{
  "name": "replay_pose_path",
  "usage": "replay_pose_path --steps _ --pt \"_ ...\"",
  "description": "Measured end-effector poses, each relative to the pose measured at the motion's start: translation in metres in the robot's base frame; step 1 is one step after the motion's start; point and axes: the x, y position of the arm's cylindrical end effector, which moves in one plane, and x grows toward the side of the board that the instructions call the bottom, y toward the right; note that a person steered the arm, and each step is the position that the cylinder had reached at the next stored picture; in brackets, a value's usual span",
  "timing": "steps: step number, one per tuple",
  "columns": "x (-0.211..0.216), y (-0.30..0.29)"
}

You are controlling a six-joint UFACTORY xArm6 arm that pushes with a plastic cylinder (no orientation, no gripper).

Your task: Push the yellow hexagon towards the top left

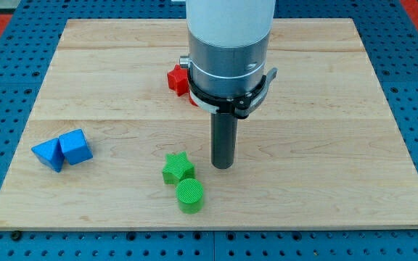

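No yellow hexagon shows in the camera view; it may be hidden behind the arm. My tip (223,166) rests on the wooden board (339,145), just right of the green star (178,168) with a small gap between them. A green cylinder (190,196) sits directly below the star, touching it. A red block (178,80), shape unclear, is partly hidden behind the arm's body above the tip.
Two blue blocks lie together at the view's left: a blue one (48,153) and a blue cube-like one (75,147). The arm's wide grey and white body (227,51) covers the board's upper middle. Blue pegboard surrounds the board.
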Motion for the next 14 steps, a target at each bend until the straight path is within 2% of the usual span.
replay_pose_path --steps 1,2,4,5,6,8,9,10,11,12,14 --pt "-0.039 0.035" --pt "-0.096 0.057" --pt "-0.216 0.061" --pt "-0.258 0.07" --pt "-0.276 0.039" --pt "-0.303 0.051" --pt "-0.318 0.017" --pt "-0.314 -0.035" --pt "-0.298 -0.048" --pt "-0.288 -0.032" --pt "-0.281 -0.149"
